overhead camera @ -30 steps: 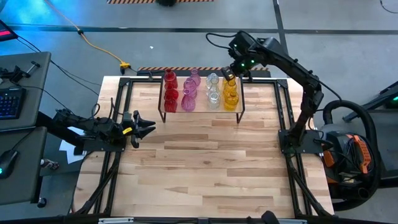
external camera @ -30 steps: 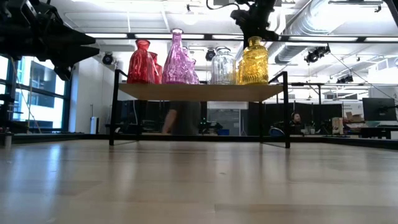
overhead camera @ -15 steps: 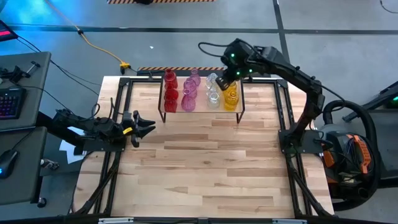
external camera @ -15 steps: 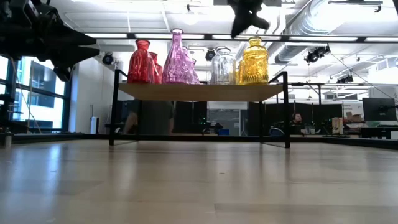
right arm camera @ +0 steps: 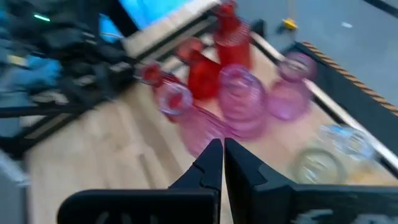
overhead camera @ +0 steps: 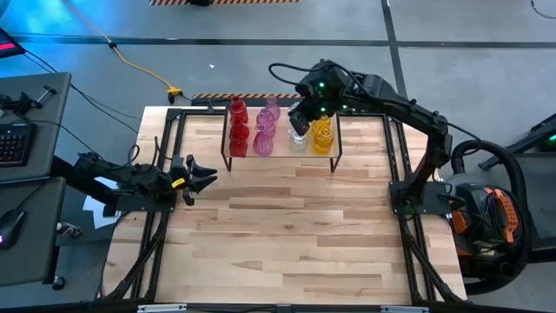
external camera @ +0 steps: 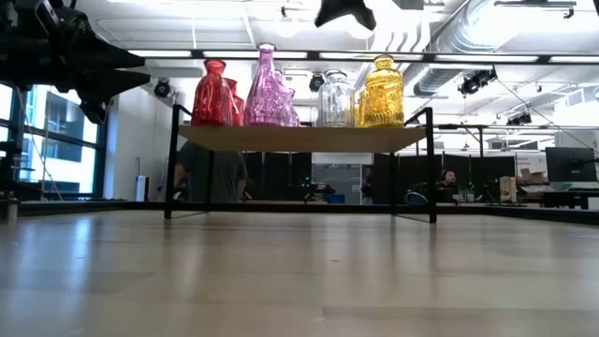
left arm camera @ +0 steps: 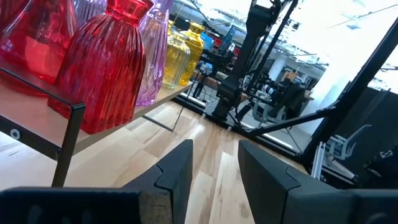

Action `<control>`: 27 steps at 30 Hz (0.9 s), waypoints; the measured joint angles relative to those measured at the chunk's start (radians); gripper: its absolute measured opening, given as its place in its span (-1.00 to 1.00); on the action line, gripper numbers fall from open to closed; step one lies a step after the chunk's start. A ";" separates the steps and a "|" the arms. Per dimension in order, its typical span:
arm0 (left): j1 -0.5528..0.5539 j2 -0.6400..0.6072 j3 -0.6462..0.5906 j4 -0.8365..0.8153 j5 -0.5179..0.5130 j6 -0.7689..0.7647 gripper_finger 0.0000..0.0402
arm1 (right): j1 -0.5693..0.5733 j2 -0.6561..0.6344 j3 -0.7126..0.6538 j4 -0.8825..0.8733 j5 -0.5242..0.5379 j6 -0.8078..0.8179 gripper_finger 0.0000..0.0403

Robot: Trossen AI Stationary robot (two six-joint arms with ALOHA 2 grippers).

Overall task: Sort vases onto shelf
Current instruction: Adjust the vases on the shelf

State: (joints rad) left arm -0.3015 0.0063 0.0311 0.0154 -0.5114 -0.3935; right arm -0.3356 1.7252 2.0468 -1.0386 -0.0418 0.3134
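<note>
Nearest you, the wooden table (overhead camera: 278, 235) lies bare across its front half. At its left edge your left gripper (overhead camera: 207, 180) waits level with the shelf's front, fingers (left arm camera: 180, 171) a little apart and holding nothing.

Farther back stands the shelf (external camera: 304, 138), its plank carrying the vases in colour columns: red vases (overhead camera: 238, 132) at the left end, then pink vases (overhead camera: 265, 132), clear vases (overhead camera: 298, 136) and yellow vases (overhead camera: 322, 135) at the right end (from table height the yellow jar (external camera: 383, 92) and a tall pink bottle (external camera: 267, 86) stand out).

Your right gripper (overhead camera: 298, 121) hangs above the clear column, clear of the glass, its fingers (right arm camera: 211, 163) pressed together on nothing.

Beyond the table, a person (external camera: 211, 173) stands in the room behind the shelf.
</note>
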 joint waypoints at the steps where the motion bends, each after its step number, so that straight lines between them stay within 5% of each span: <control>1: 0.000 0.000 0.000 0.000 0.000 0.000 -0.40 | 0.000 0.000 0.000 0.020 -0.027 0.000 -1.00; 7: 0.000 0.000 0.000 0.000 0.000 -0.001 -0.40 | -0.027 0.008 0.041 0.065 -0.111 0.000 -1.00; 15: 0.000 0.000 0.000 0.006 -0.001 0.002 -0.40 | -0.067 0.099 0.311 -0.019 -0.122 -0.041 -1.00; 27: 0.000 0.000 0.000 0.005 -0.011 0.002 -0.40 | -0.114 0.149 0.257 -0.035 -0.120 -0.072 -1.00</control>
State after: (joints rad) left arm -0.3016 0.0059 0.0311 0.0206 -0.5220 -0.3920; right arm -0.4493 1.8740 2.3043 -1.0733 -0.1619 0.2418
